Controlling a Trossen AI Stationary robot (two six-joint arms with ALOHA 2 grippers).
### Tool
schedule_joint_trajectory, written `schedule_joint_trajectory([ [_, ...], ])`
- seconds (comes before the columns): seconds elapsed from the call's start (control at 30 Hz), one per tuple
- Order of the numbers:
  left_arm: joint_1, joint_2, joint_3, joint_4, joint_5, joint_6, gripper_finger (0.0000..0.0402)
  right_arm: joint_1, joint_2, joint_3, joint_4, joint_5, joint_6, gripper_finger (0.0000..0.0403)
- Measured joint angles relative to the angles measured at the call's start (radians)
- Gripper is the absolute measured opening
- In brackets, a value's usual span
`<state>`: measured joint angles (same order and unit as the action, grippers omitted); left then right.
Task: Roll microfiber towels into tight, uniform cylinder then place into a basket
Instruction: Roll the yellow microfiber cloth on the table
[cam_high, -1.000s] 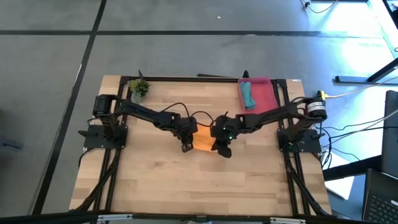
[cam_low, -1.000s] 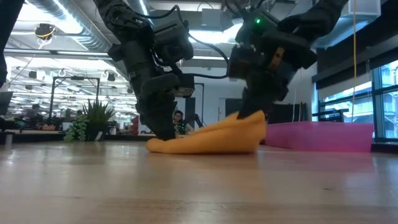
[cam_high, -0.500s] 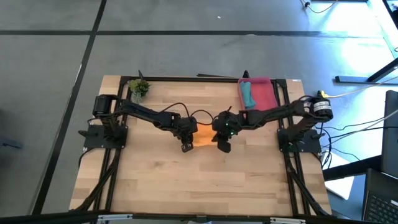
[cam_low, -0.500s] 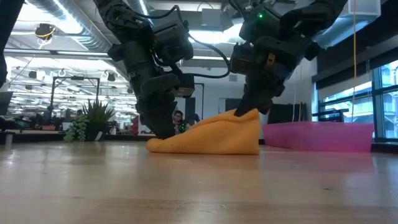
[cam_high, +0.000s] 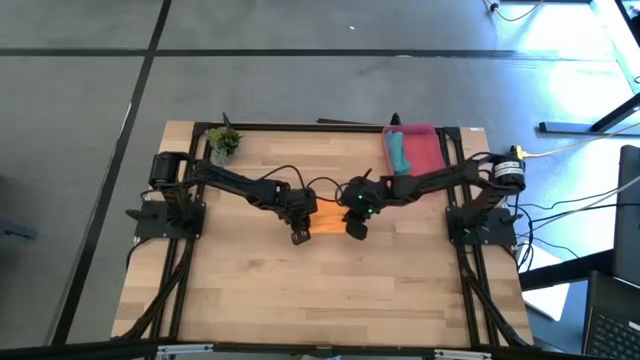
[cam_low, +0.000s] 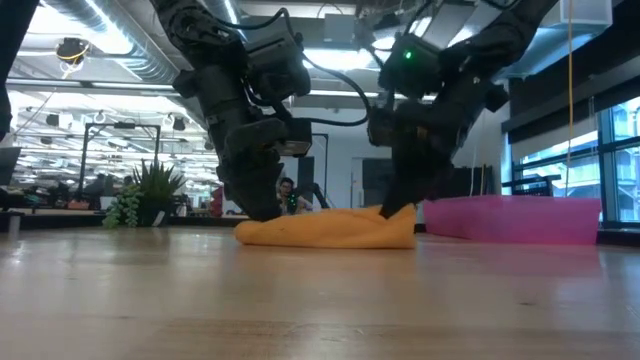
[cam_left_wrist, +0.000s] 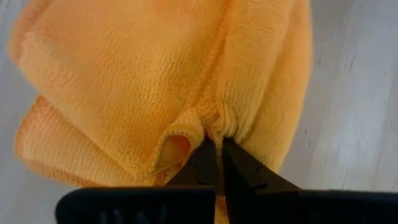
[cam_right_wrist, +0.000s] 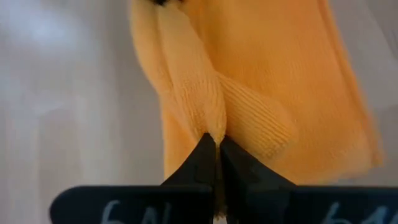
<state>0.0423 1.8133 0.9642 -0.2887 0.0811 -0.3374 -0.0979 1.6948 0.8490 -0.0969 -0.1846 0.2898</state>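
Pinching the bright orange microfiber towel (cam_high: 326, 221) at both ends, I have it lying low on the pale wooden table (cam_high: 250, 290) near the middle, bunched into a loose, lumpy fold rather than a firm roll. My left gripper (cam_left_wrist: 217, 144) has its fingers pressed together on a small ridge of the hem, and my right gripper (cam_right_wrist: 217, 142) is closed the same way on a thin pleat at the opposite end.

Both holds look shallow to me: only a nip of cloth sits between the tips. If I pull or twist too hard, I judge the fabric could slide out of one grip, and the layers, which look slack, would spring apart. Uneven motion between my two arms would likely skew the bundle, giving a cone or a flattened wad instead of an even cylinder. Pressing down too far might also scrape my fingertips on the wood.

The teal blue-green rolled towel (cam_high: 398, 150) already lies in the shallow rectangular red-pink basket (cam_high: 423, 152) at the far right corner, well apart from me. A loosely rolled orange towel carried there could unravel on the way or crowd the teal one. The small green plant (cam_high: 224, 141) stands in the far left corner, clear of my work.
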Motion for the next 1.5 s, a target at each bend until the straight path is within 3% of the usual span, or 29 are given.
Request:
schedule_joint_trajectory([
  [0.33, -0.007, -0.007, -0.001, -0.002, -0.02, 0.0, 0.0, -0.016, 0.055, 0.001, 0.0, 0.007, 0.015, 0.0007],
  [0.7, -0.053, -0.109, -0.004, -0.053, -0.19, -0.01, 0.0, -0.016, 0.056, 0.001, -0.014, 0.027, -0.001, 0.0007],
  [0.97, -0.047, -0.076, -0.001, -0.052, -0.21, -0.016, 0.0, -0.016, 0.056, 0.001, -0.012, -0.048, -0.026, 0.0007],
  [1.5, -0.041, -0.007, 0.003, -0.028, -0.224, -0.016, 0.0, -0.01, 0.057, 0.0, -0.024, -0.044, -0.002, 0.0007],
])
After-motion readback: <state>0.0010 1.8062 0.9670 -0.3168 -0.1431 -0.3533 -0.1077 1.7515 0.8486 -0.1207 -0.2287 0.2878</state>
